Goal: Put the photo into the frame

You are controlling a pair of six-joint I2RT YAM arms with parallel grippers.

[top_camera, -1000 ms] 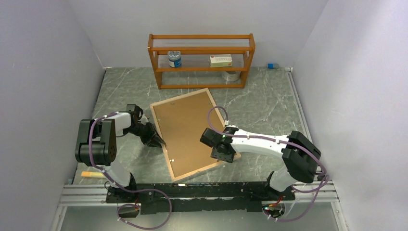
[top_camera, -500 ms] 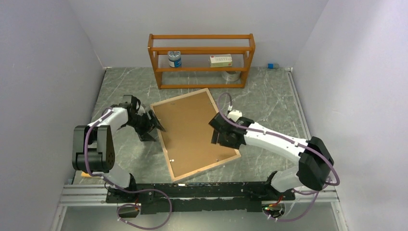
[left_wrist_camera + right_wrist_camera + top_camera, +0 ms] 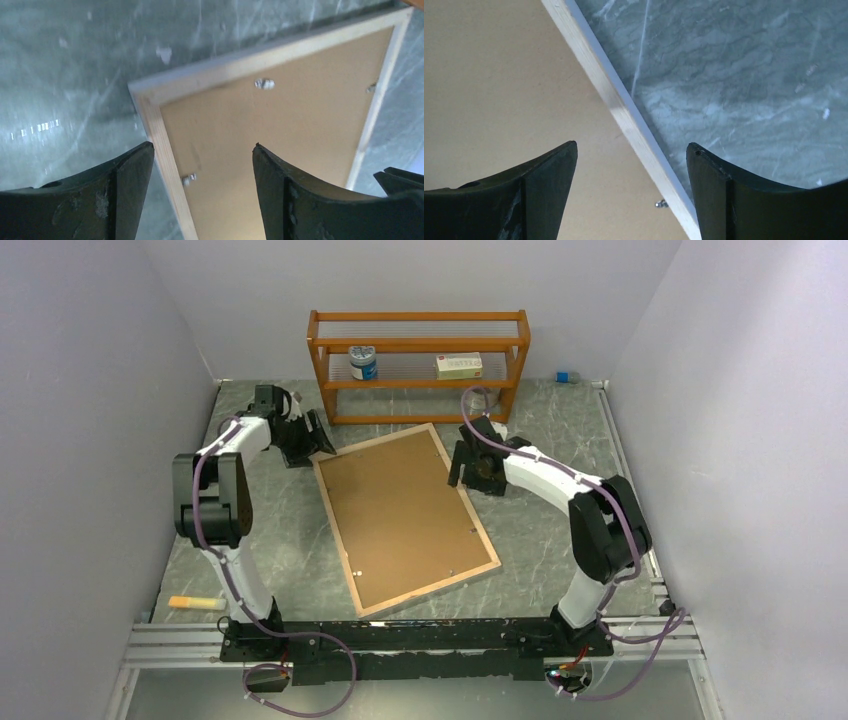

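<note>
**Now both tools hang open over the far end of the frame**

The frame (image 3: 430, 590) lies face down in the middle of the counter (image 3: 570, 447), turned at a slant. Its wood-coloured back rim is up and the brown backing board (image 3: 405, 515) sits inside it. No photo shows anywhere.

The left tool (image 3: 312, 447) hovers at the far-left corner and the right tool (image 3: 468, 472) just beside the far-right rim. Both have their jaws spread wide and hold nothing. In each wrist view the fingers straddle the rim, one over the board and one over bare counter.

The job in hand looks like freeing the board. To do it well, each tool should come straight down on the thin rim, squarely, and should press or turn the small metal tabs (image 3: 264, 83) without shoving the frame sideways.

As for room, the orange shelf rack (image 3: 418, 370) stands close behind the far corners, so any lift should tip toward the arms. Open counter lies to either side, more of it on the right.
</note>
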